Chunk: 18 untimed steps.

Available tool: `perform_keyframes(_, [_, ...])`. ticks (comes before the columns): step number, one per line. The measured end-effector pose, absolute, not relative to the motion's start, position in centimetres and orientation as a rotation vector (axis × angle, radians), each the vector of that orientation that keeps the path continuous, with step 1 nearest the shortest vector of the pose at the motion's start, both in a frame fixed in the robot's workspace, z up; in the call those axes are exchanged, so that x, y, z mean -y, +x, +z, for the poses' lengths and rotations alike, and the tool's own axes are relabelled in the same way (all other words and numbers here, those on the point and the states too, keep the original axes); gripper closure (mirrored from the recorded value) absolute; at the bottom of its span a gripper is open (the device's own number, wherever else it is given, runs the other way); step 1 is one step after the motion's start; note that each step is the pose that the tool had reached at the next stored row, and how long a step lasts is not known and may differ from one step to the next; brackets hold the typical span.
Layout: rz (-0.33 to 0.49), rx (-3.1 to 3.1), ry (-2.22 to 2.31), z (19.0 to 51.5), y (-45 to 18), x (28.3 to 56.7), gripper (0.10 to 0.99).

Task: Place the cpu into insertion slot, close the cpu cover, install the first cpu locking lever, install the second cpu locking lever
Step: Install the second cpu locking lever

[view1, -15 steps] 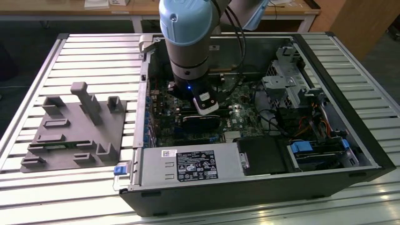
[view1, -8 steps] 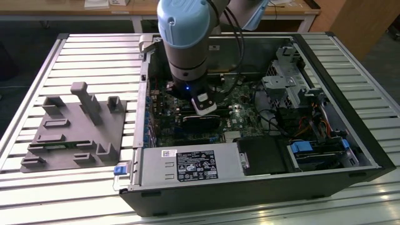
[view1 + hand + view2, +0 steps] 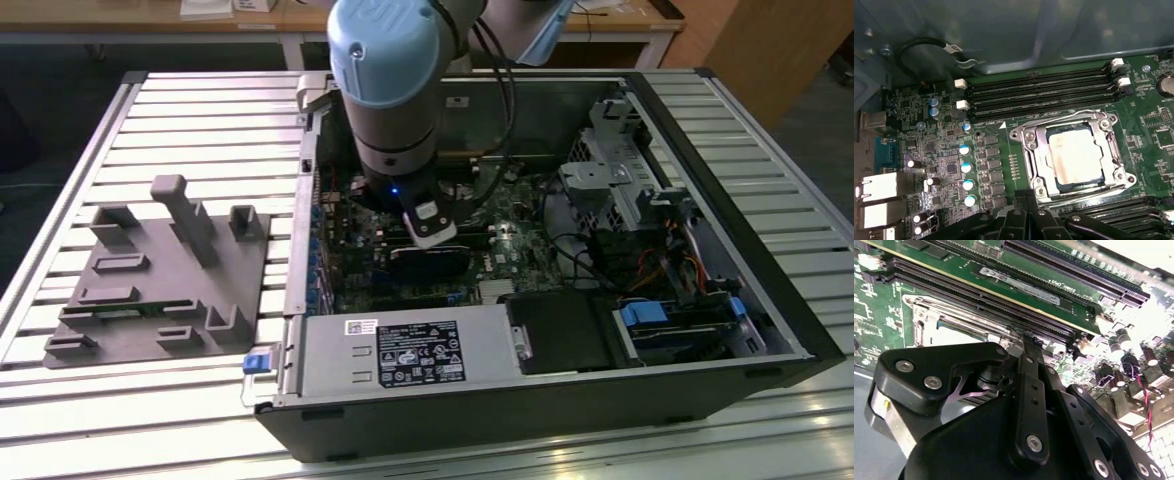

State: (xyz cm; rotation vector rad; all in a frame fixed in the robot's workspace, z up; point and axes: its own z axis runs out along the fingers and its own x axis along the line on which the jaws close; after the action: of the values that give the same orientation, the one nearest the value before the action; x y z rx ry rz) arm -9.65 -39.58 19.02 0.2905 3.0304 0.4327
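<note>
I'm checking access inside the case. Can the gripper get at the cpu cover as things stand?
Probably yes: the gripper hangs just beside the cpu cover, which lies flat over the cpu, with nothing between them.

I think I am working in a lab or a workshop for robots. In the middle of the exterior view, an open computer case (image 3: 561, 300) lies on its side on a metal table (image 3: 80, 160) made of long silver bars. At the left sits a grey plastic block (image 3: 154, 280) with odd shapes on it. At the top edge I see wooden desks (image 3: 160, 25). A big grey and blue robot arm (image 3: 387, 90) reaches down into the case.
</note>
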Motion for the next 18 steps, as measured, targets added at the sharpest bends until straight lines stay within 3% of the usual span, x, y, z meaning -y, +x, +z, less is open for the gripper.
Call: perform_keyframes(18, [0.427, -3.031, 0.290, 20.1, -9.7, 39.4, 0.980])
